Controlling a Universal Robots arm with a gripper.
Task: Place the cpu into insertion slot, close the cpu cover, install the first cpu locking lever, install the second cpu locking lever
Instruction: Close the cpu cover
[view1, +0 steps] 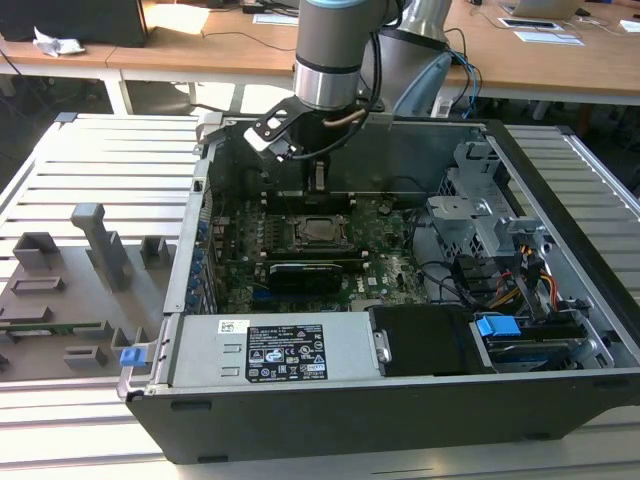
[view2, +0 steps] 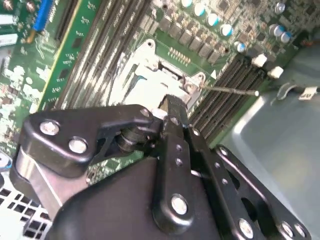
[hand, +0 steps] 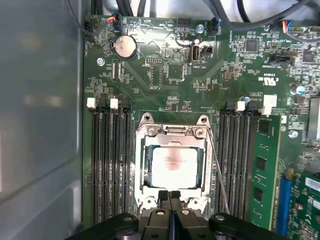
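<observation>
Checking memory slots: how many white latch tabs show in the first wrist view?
4 tabs: two on one side of the cpu, two on the other. Others may be hidden.

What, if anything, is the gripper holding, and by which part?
Nothing. The gripper is shut with nothing between its tips, which sit at the edge of the cpu cover lying over the cpu.

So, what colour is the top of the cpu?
Silver-grey metal. The cpu shows best in the first wrist view.
</observation>
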